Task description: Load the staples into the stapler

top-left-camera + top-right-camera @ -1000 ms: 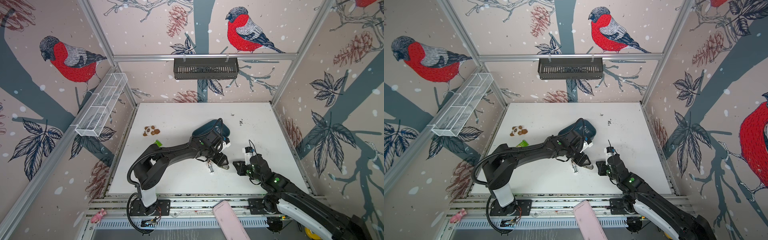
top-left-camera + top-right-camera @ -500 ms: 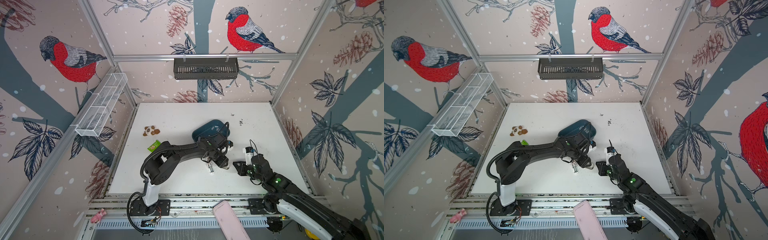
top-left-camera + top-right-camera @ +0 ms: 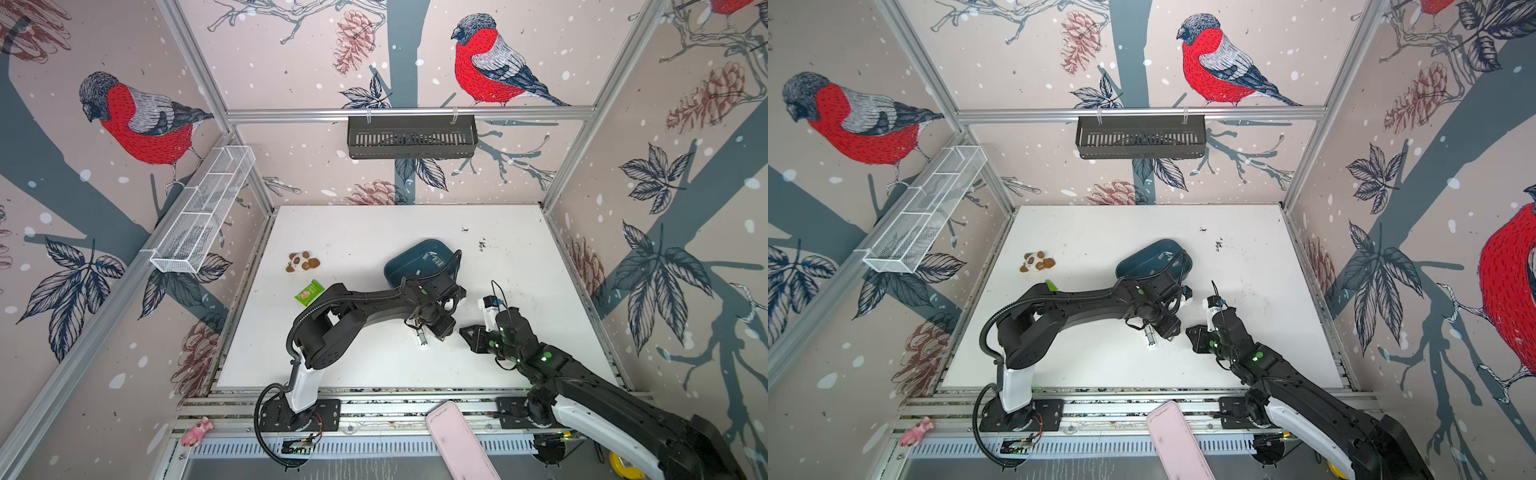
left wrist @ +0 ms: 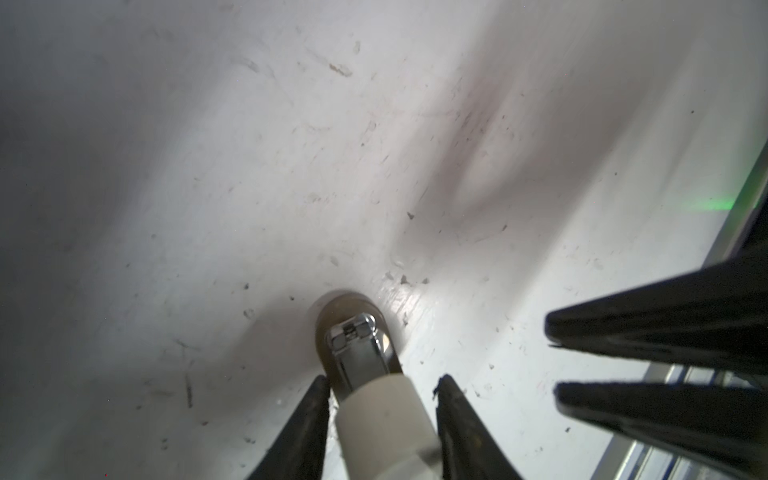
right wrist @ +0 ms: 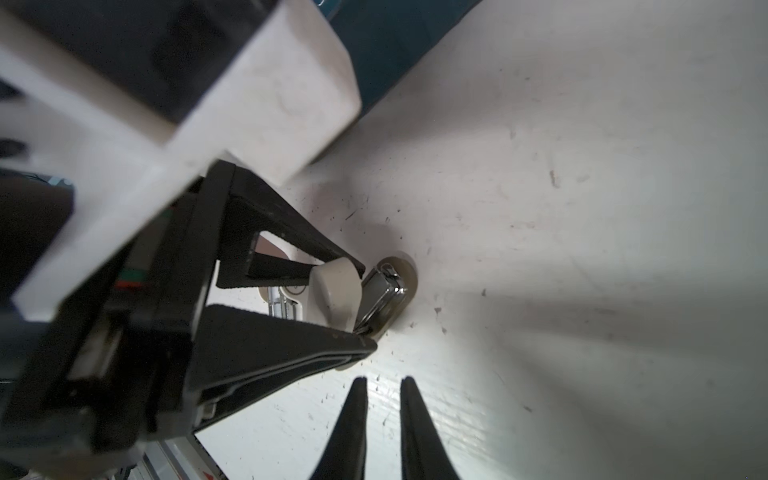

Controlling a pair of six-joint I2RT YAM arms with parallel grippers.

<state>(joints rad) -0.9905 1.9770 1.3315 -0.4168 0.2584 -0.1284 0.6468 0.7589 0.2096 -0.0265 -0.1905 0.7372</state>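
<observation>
In a top view the stapler (image 3: 422, 338) lies on the white table (image 3: 365, 365) just below the centre of the frame. It is a small cream body with a chrome nose. The left gripper (image 3: 424, 330) hangs right over it. In the left wrist view its two black fingers (image 4: 305, 428) stand apart on either side of the cream body, very close to it. Whether they press on it cannot be told.

The right gripper (image 3: 462, 332) sits just to the right of the stapler, its tips pointing toward it but not touching. In the right wrist view, at the bottom edge, its fingers (image 5: 353, 428) are drawn almost together with nothing between them.

The staples (image 3: 435, 260) show as pale slivers inside the dark teal tray (image 3: 405, 259), near the frame's centre above the left arm's wrist and well apart from the stapler. A panda toy (image 3: 302, 262) and a green packet (image 3: 309, 292) lie left of centre.
</observation>
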